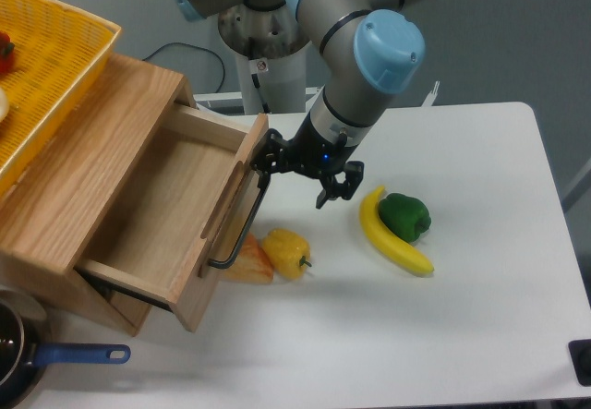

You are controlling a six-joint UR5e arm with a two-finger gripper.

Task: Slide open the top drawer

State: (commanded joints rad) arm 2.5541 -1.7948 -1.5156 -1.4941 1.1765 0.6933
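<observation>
- While the wide light-oak wooden top drawer stands pulled well out of its oak cabinet, we see its bare inside from above.
- We find the black two-finger gripper at the upper end of the drawer's long black metal bar handle, just right of the drawer front.
- One finger sits at the handle's top; the other hangs apart over the white table, so we read the jaws as spread wide, clamping nothing.
- Below the handle lie a yellow bell pepper and an orange piece beside it.
- Right of the gripper we see a yellow banana touching a green bell pepper.
- A yellow plastic basket rests atop the cabinet.
</observation>
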